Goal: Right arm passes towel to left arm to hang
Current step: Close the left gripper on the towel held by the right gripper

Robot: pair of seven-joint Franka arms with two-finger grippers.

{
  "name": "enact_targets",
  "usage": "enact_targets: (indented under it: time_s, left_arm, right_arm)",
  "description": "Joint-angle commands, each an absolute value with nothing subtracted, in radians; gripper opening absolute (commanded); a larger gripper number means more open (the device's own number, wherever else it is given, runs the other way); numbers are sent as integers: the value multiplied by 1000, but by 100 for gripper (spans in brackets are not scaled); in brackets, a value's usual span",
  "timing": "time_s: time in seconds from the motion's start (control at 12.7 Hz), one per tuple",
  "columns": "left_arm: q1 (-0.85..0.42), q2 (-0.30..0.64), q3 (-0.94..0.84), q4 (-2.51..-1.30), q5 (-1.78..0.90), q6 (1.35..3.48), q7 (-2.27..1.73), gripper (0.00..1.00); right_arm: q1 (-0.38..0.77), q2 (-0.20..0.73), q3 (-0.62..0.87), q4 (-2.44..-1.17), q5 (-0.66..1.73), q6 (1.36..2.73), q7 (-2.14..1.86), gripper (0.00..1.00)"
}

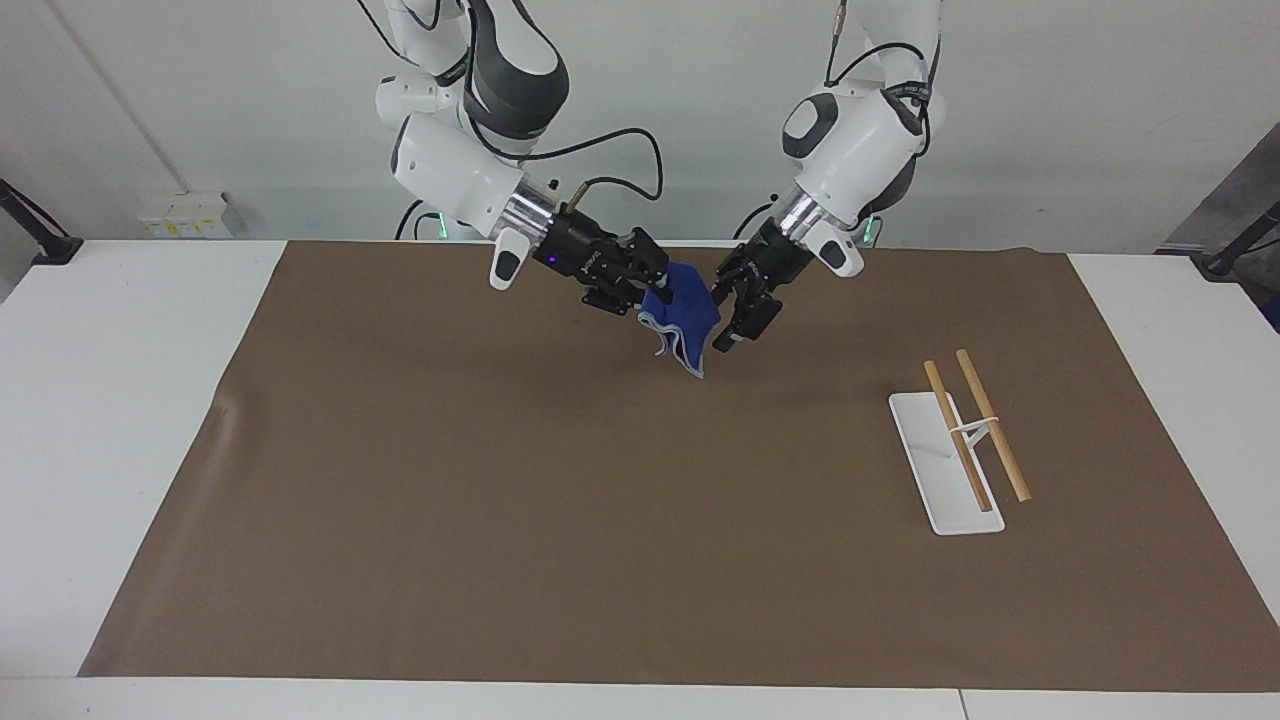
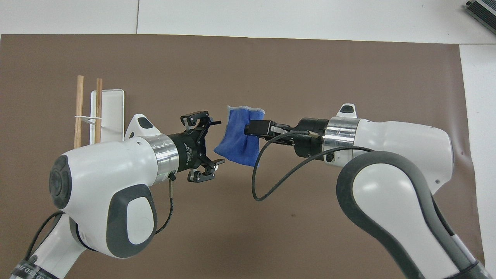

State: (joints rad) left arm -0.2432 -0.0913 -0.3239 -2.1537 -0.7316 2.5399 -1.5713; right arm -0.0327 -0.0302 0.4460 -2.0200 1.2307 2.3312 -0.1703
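Note:
The blue towel (image 1: 684, 318) hangs in the air over the middle of the brown mat, also seen in the overhead view (image 2: 239, 136). My right gripper (image 1: 655, 293) is shut on the towel's upper edge; in the overhead view this gripper (image 2: 252, 128) pinches the towel from the right arm's end. My left gripper (image 1: 727, 318) is open right beside the towel's hanging edge, its jaws spread wide in the overhead view (image 2: 217, 142), with no hold on the cloth.
A white rack base (image 1: 935, 470) with two wooden bars (image 1: 988, 422) stands on the mat toward the left arm's end, also in the overhead view (image 2: 109, 106). The brown mat (image 1: 500, 520) covers most of the white table.

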Motion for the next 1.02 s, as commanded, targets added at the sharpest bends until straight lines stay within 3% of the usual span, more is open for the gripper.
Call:
enact_targets:
  time_s: [0.0,0.32,0.39,0.47,0.55,0.95]
  left_arm:
    - [-262,-106,-314,-2158,-753,2546,-1598,100]
    - [-262,-106,-314,-2158,-753,2548,-1591,97]
    - [-262,-106,-313,-2158,-753,2548,-1591,89]
    - [-262,-106,-314,-2158,-753,2546,-1585,72]
    - [-262,-106,-314,-2158,-752,2546,-1580,65]
    - [-261,-120,-314,-2149,-752,2543,-1536,66]
  right_arm:
    - [-43,-44,460,-2022,1243,2347,-150,0]
    - [-44,-49,459,-2022,1239,2347,-150,0]
    - [-44,-51,459,-2022,1239,2347,-150,0]
    - [-44,-51,459,-2022,1239,2347,-150,0]
    - [-44,-51,459,-2023,1239,2347,-150,0]
    - [-46,-52,459,-2023,1239,2347,-146,0]
